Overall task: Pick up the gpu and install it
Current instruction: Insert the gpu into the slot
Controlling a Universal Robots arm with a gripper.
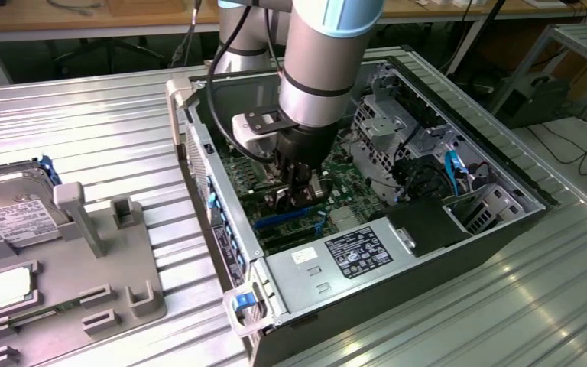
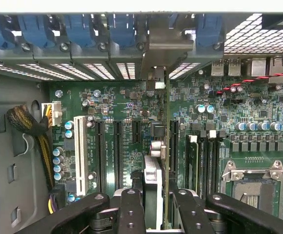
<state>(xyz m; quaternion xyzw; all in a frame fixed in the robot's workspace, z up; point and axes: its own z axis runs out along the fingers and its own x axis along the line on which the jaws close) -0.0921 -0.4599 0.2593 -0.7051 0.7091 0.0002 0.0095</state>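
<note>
Inside the open computer case (image 1: 428, 269), the gripper (image 2: 157, 207) is closed on the gpu (image 2: 151, 183), holding it on its edge over the motherboard (image 2: 258, 109).

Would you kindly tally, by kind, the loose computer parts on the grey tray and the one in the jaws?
hard drive: 1
CPU chip: 1
gpu: 1
RAM stick: 1
Total: 4

In the case (image 1: 416, 294) on the surface (image 1: 89, 115), the gpu (image 2: 152, 187) stands on edge over the motherboard (image 2: 258, 112); the tray (image 1: 120, 298) lies at the exterior view's left.
</note>
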